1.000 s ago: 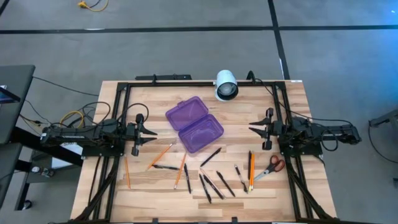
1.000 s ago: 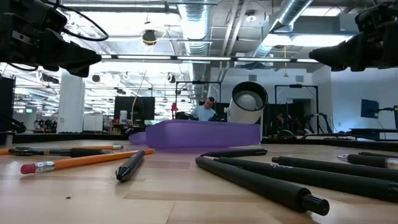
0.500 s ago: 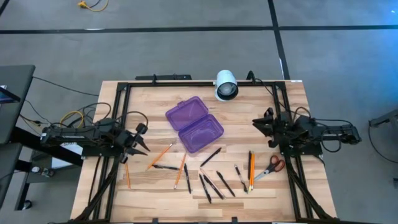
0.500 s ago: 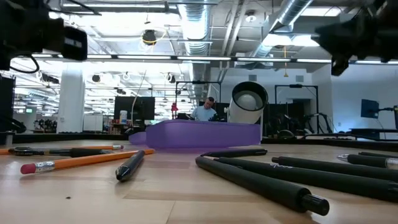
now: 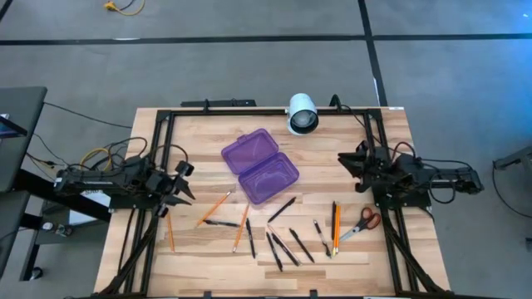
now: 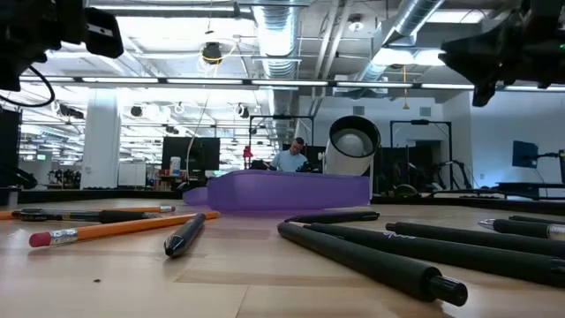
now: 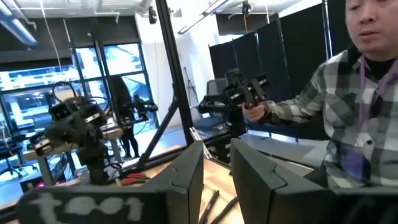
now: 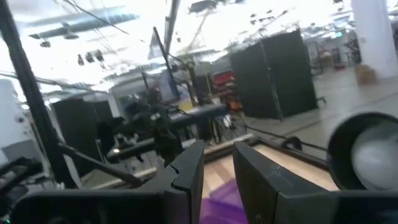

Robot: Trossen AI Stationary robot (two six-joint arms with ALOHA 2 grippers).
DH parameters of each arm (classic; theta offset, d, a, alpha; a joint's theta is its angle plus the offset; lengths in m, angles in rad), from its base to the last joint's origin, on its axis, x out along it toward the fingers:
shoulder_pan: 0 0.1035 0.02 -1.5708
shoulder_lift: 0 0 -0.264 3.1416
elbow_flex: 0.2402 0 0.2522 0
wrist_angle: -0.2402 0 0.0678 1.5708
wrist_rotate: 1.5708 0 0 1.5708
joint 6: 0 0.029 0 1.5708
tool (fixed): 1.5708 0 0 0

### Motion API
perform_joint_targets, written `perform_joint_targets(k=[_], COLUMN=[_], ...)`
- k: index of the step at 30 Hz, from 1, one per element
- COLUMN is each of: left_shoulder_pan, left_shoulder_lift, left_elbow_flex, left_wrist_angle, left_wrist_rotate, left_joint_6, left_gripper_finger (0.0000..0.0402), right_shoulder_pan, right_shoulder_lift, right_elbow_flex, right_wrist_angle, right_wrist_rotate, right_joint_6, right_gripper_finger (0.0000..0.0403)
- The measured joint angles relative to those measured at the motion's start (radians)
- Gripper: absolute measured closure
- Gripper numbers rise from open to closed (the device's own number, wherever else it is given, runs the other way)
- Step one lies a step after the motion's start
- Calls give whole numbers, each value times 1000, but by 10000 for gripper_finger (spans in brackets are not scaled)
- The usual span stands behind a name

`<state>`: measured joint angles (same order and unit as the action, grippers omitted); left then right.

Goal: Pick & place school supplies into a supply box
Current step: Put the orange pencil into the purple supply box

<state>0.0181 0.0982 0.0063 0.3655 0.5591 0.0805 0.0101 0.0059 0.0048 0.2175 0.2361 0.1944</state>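
Observation:
The supply box [image 5: 259,166] is translucent purple and lies open at the table's middle, lid and tray side by side; it shows as a low purple block [image 6: 282,190] in the low view. Orange pencils [image 5: 214,208] and black pens [image 5: 283,245] lie scattered flat on the wood near of it. The orange-handled scissors [image 5: 362,223] lie toward the right. My left gripper [image 5: 186,183] hovers open, left of the pencils. My right gripper [image 5: 345,169] hovers open, right of the box. Both wrist views show a gap between the fingers, left gripper [image 7: 217,168] and right gripper [image 8: 217,165].
A white cylindrical lamp [image 5: 302,114] stands at the far edge behind the box. A black frame [image 5: 249,112] runs around the table's far and side edges. A person in a plaid shirt [image 7: 354,118] shows beyond the table in the left wrist view.
Both grippers have turned about their wrists while staying above the table. The left gripper has drawn back slightly toward the table's left edge. The supplies and the box have not moved.

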Motion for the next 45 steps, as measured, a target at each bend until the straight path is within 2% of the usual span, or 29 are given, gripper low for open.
perform_joint_targets(k=[2,4,8,10,11,15,19,24,26,30,32,35,37,40,42,45], left_shoulder_pan=[0,0,0,1,1,0,0,-4,-14,-23,-26,-25,-23,-23,-23,-29], left_shoulder_lift=[0,0,0,0,0,0,47,226,324,496,560,630,676,762,832,944], left_elbow_flex=[0,0,0,0,0,0,0,55,121,284,360,475,552,657,713,770], left_wrist_angle=[-12,2,46,42,38,24,25,39,50,51,50,-70,-248,-535,-698,-858], left_wrist_rotate=[14,-49,-432,-552,-576,-531,-495,-533,-538,-541,-543,-634,-743,-892,-926,-888], left_joint_6=[12,11,-11,-36,-48,-51,-108,-108,-34,265,349,354,318,163,13,-192], left_gripper_finger=[329,329,329,329,329,329,329,329,329,329,329,329,329,329,329,329], right_shoulder_pan=[0,1,2,3,2,2,7,21,18,14,14,20,23,23,20,9], right_shoulder_lift=[3,13,46,70,85,150,219,309,358,445,476,509,527,554,569,584], right_elbow_flex=[0,0,3,12,21,51,93,108,110,110,111,111,111,111,111,111], right_wrist_angle=[-13,-15,49,80,107,196,218,286,363,517,561,559,542,527,522,522], right_wrist_rotate=[0,-2,-25,-28,-28,-43,-83,-81,-80,-80,-80,-80,-80,-78,-73,-44], right_joint_6=[18,21,-60,-124,-155,-267,-298,-358,-385,-426,-430,-423,-400,-380,-383,-386], right_gripper_finger=[321,321,321,321,321,321,321,321,321,321,321,321,321,321,321,321])
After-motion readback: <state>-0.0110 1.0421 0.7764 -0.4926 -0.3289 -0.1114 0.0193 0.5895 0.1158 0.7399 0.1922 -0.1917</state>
